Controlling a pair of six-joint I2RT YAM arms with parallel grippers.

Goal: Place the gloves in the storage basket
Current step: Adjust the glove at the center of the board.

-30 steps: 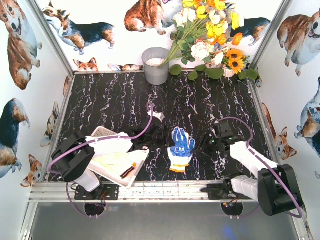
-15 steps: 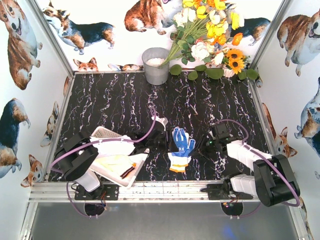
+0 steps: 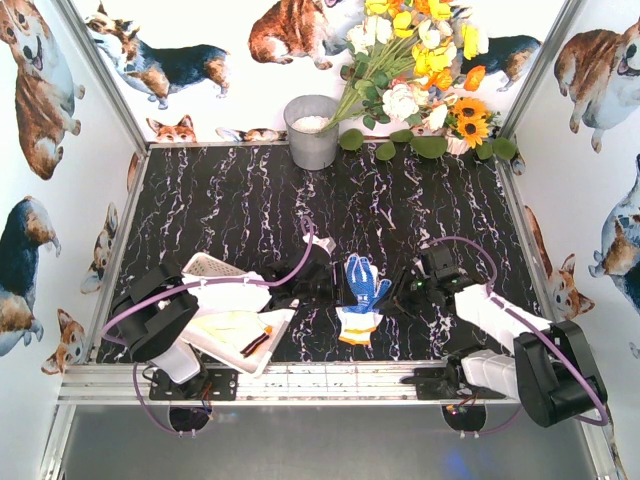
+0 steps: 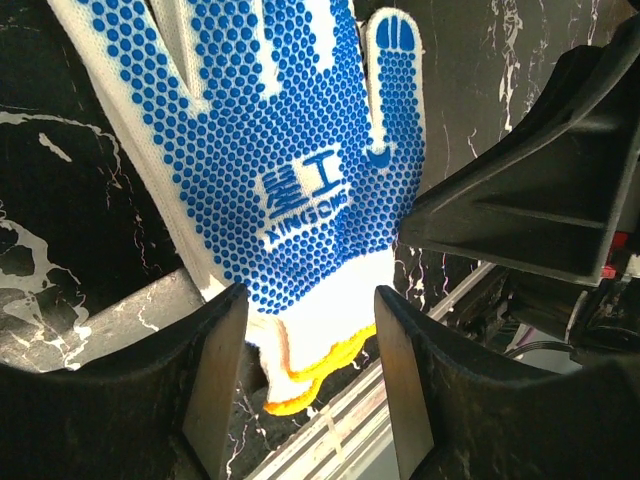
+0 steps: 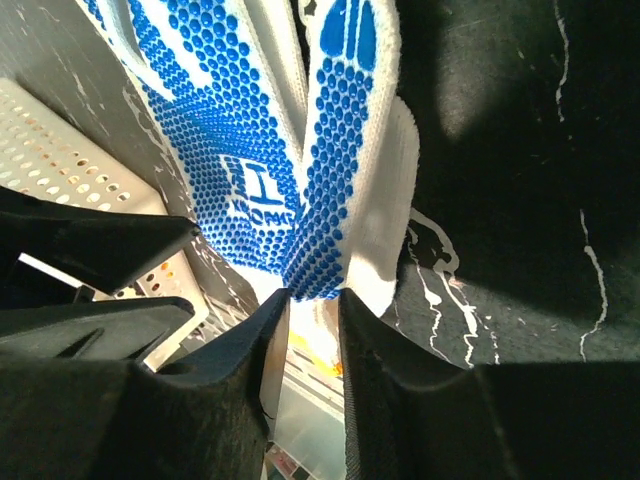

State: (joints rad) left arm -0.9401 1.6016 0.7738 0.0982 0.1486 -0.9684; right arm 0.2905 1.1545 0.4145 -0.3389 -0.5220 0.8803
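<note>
The blue-dotted glove (image 3: 365, 290) is a soft knit piece, light and floppy, so it will sag and fold wherever it is lifted rather than hold a shape. The rubbery dots should give the pads some bite, and nothing about it looks fragile. The best hold is probably the palm or the cuff (image 4: 310, 372), where the knit bunches into a thick fold; a pinch on one finger would leave the rest dangling and liable to drag over the basket rim.

It is white knit covered in rows of blue dots, with a printed blue logo on the palm and a yellow-orange trim at the cuff edge. It lies on the dark marbled worktop (image 3: 230, 210) between the two arms, fingers pointing away from the bases, just right of the storage basket (image 3: 205, 266), where pale gloves (image 3: 228, 325) already rest.

The right claw (image 5: 313, 300) has its jaws drawn almost together on a raised fold at the glove's side, so it appears to be gripping the glove. The left claw (image 4: 310, 295) is partly open, a jaw on either side of the cuff end, holding nothing
</note>
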